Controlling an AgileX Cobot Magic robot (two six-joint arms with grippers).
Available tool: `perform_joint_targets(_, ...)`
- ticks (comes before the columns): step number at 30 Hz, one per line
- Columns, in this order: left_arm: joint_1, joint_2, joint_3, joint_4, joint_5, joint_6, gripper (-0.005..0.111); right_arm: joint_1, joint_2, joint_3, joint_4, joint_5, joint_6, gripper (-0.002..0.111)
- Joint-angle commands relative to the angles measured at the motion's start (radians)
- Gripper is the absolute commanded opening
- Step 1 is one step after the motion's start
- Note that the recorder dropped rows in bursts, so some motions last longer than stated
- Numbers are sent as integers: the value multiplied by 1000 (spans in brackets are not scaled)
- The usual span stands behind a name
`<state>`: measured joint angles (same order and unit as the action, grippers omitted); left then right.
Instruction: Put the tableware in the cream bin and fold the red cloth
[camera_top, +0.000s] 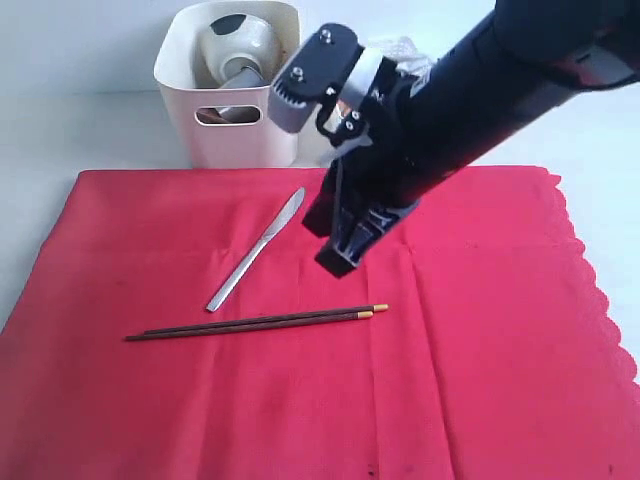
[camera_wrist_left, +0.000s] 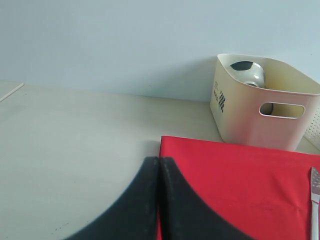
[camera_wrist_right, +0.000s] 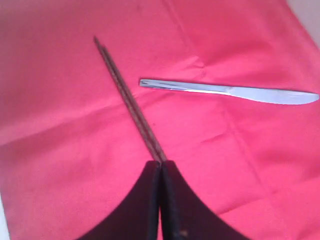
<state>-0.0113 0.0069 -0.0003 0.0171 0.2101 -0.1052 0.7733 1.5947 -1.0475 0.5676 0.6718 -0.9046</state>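
The red cloth (camera_top: 480, 380) runs out past the near edge; the cream bin (camera_top: 230, 150) wall leaves most of the pale bowl (camera_top: 245, 40) in view.

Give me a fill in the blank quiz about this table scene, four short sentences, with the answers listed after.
1. The knife and the chopsticks lie on a cloth coloured ____.
2. The bowl sits ____ the bin.
3. The left gripper and the right gripper both have their jaws ____.
4. The chopsticks have ____ tips.
Missing words: red; inside; shut; yellow.
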Motion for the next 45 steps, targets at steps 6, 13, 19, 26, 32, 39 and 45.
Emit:
perform_joint_targets(6,1,-7,0,-6,-3,1,3,109,25,78,69,-85,-124,0)
perform_joint_targets(13,1,-7,0,-6,-3,1,3,180,161,74,85,-292,-122,0)
perform_joint_targets(19,1,-7,0,-6,-3,1,3,197,257,71,218,-533,-113,19)
perform_joint_targets(26,1,-7,0,-6,-3,1,3,203,304,69,218,-508,-113,47)
perform_joint_targets(32,1,-7,0,-6,-3,1,3,203,357,-15,214,-363,-129,48)
perform_joint_targets(39,1,-7,0,-6,-3,1,3,203,441,-156,48,-225,-68,48)
perform_joint_targets(45,1,-7,0,-6,-3,1,3,203,495,-221,-144,-169,79,48)
